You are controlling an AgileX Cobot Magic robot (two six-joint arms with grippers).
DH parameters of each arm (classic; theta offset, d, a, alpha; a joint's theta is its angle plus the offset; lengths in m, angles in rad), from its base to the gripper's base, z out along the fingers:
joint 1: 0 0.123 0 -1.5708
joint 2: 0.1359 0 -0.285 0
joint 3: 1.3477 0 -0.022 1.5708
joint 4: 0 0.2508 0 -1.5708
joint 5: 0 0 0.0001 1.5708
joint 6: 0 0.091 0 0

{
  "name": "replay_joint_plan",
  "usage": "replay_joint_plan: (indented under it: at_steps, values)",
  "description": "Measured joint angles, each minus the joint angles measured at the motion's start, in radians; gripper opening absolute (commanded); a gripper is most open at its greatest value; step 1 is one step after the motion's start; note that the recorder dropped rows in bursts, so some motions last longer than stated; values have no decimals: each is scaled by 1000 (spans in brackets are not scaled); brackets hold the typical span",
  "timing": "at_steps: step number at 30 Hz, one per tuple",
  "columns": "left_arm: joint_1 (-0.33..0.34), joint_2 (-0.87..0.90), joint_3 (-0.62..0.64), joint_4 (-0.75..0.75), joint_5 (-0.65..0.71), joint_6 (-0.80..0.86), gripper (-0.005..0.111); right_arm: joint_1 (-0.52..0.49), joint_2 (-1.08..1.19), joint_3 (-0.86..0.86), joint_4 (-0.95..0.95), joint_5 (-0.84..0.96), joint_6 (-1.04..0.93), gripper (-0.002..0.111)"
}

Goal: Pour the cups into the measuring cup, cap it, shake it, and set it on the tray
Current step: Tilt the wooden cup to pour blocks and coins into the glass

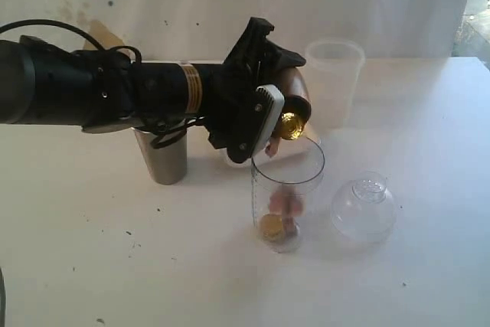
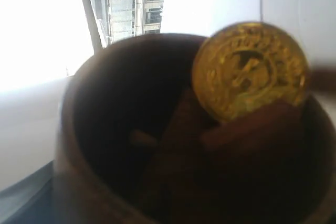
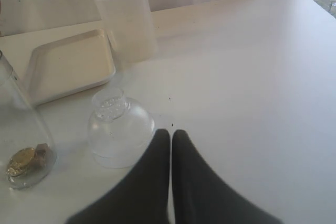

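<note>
Above the rim of the measuring cup [image 1: 287,181], left hand [image 1: 269,96] clamps the tipped wooden cup [image 1: 297,84], gold coin [image 1: 291,125] at its lip; right hand [image 3: 171,142] closed, empty.

Left arm reaches across level, wrist rolled, its left pincer [image 1: 269,83] clamping the tipped wooden cup [image 1: 297,89]; right pincer [image 3: 171,134] fingers pressed together.

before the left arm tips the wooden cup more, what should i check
1. Mouth of the wooden cup over the measuring cup: ok.
2. Hold of the left gripper on it: ok, clamped.
3. Wooden cup emptied: not ok, a gold coin sits at the lip, with pieces inside.
4. Measuring cup upright: ok.
5. The cap out of the way: ok, on the table beside it.
6. Contents of the steel tumbler: cannot tell.
</note>
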Motion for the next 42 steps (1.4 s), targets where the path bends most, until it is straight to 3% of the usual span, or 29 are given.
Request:
replay_joint_plan:
  at_steps: [42]
  values:
    - [-39,-25,0,-28,32,319,0,0,0,0,0,0,0,1]
